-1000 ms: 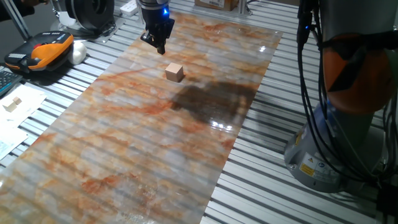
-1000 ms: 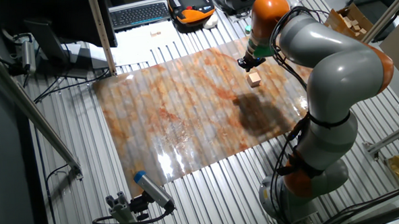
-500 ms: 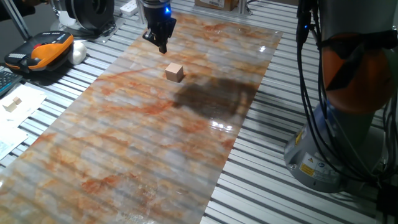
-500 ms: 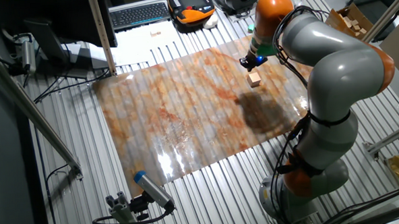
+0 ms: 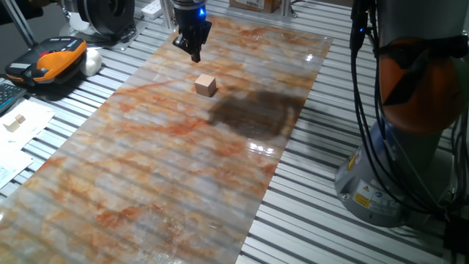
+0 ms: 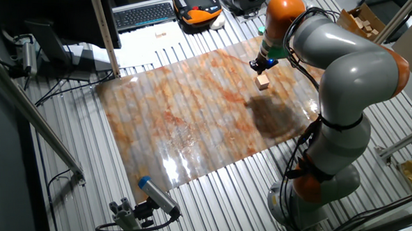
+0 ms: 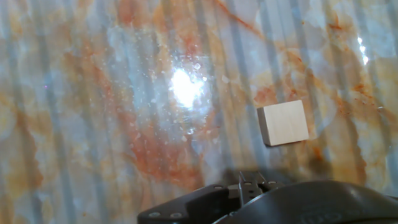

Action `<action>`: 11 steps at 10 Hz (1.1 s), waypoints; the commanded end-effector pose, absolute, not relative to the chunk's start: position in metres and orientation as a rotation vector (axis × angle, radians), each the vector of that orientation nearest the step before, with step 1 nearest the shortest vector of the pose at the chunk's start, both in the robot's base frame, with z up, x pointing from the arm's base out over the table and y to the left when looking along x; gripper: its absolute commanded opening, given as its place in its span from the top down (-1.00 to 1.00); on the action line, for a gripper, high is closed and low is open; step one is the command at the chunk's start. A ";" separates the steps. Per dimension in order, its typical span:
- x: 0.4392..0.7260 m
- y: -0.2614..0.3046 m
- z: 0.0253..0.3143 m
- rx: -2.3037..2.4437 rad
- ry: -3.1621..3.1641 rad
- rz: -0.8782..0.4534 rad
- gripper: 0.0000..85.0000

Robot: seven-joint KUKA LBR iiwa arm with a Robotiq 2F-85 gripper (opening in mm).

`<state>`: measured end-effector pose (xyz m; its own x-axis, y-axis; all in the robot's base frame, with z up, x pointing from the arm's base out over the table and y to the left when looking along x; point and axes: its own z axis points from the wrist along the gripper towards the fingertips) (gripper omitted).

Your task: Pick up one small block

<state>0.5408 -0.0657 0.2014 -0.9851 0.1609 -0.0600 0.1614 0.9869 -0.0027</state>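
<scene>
In the hand view the fingertips show at the bottom, and the gripper (image 5: 193, 53) is closed; it holds nothing. The small block (image 5: 206, 85) lies on the marbled sheet (image 5: 146, 161), near the fingertips and apart from them

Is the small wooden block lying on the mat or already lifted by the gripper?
On the mat. The small block rests flat on the marbled mat, while the gripper hangs apart from it, not touching.
</scene>
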 end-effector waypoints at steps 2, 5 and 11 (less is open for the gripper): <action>0.536 -0.070 0.200 0.228 3.077 -0.006 1.00; 0.534 -0.072 0.199 0.199 3.084 -0.028 1.00; 0.539 -0.067 0.199 0.268 3.065 -0.150 1.00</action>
